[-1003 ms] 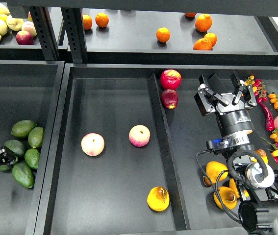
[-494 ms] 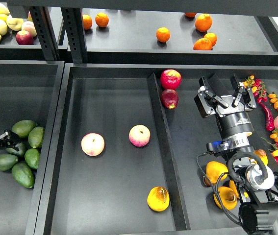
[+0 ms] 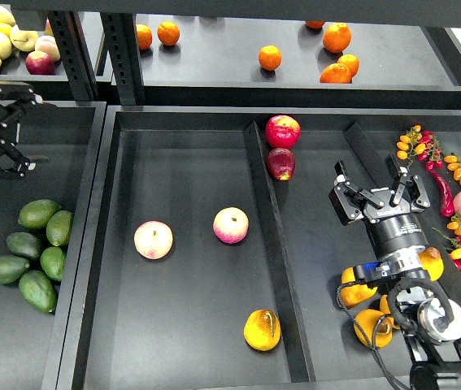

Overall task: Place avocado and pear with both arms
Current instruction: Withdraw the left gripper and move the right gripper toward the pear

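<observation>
The dark green avocado (image 3: 6, 269) lies at the left end of a pile of several avocados in the left tray (image 3: 19, 175). My left gripper (image 3: 20, 132) is open and empty, well above and behind the pile. The yellow-orange pear (image 3: 262, 329), with a reddish-brown blotch, lies at the near end of the middle tray, next to the divider (image 3: 267, 236). My right gripper (image 3: 379, 180) is open and empty over the right compartment. It is far from the pear, to its right and behind it.
Two peaches (image 3: 154, 240) (image 3: 231, 225) lie in the middle tray. Two red apples (image 3: 283, 131) (image 3: 280, 163) sit just right of the divider's far end. Other yellow pears (image 3: 358, 286) lie under my right arm. Chillies and small tomatoes (image 3: 458, 227) fill the right edge. Oranges (image 3: 270, 57) sit on the back shelf.
My left gripper rose up and back, away from the pile. My right gripper drew back slightly toward me.
</observation>
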You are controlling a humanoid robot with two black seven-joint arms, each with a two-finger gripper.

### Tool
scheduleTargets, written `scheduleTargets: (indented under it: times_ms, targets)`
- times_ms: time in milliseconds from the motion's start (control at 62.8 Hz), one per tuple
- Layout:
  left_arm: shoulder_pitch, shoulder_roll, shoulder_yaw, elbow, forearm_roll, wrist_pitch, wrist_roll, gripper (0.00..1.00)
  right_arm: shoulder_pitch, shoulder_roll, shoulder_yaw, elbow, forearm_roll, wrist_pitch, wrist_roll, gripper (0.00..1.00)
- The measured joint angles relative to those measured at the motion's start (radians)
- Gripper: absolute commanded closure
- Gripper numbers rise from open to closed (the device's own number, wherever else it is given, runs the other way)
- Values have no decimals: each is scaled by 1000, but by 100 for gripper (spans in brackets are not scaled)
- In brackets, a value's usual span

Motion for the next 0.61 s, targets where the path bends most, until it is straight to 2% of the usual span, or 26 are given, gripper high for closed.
scheduleTargets:
  times_ms: [175,366,494,605]
  targets:
    - [287,-38,-277,-75,-9,0,0,1,-8,-91,-49,-4,-1,26,-25,0]
    - [591,-167,-607,-142,-8,0,0,1,-10,-194,-130,-17,-8,104,-55,0]
    - [694,-274,-737,-175,-1,0,0,1,-7,-262,-203,-23,-21,168,-111,0]
    - [754,-389,-825,-210,11,0,0,1,2,-325,-262,-27,-46,192,-188,0]
